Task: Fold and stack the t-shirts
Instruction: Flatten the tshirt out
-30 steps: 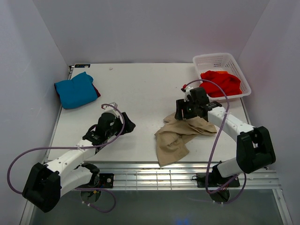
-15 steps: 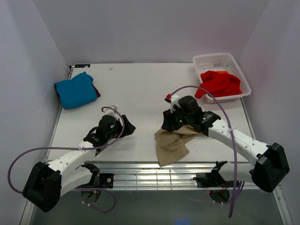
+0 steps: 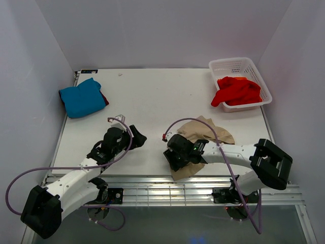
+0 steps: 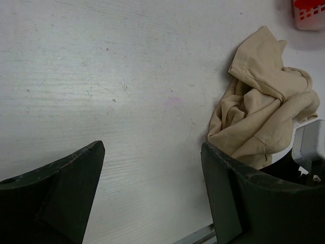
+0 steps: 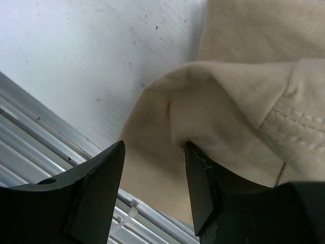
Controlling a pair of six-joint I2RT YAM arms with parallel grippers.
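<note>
The tan-beige t-shirt (image 3: 205, 133) lies crumpled on the table at centre right, reaching down to the front edge. My right gripper (image 3: 172, 157) is low over its near-left part. In the right wrist view its jaws (image 5: 155, 178) stand apart, with a fold of the tan shirt (image 5: 238, 112) lying beneath and beyond the right finger (image 5: 203, 188). My left gripper (image 3: 134, 138) is open and empty over bare table, left of the shirt (image 4: 264, 112). The teal-blue t-shirt (image 3: 81, 97) lies folded at back left on the dark red one (image 3: 104, 97). The bright red t-shirt (image 3: 237, 90) lies in the basket.
The white lattice basket (image 3: 233, 65) stands at the back right corner. A slatted metal rail (image 3: 152, 190) runs along the table's front edge, close under my right gripper (image 5: 61, 147). Purple cables loop from both arms. White walls enclose the table.
My right gripper has swept from the far side of the tan shirt towards the near left, to the front edge. The shirt now shows behind and to the right of it. The left arm barely moved.
</note>
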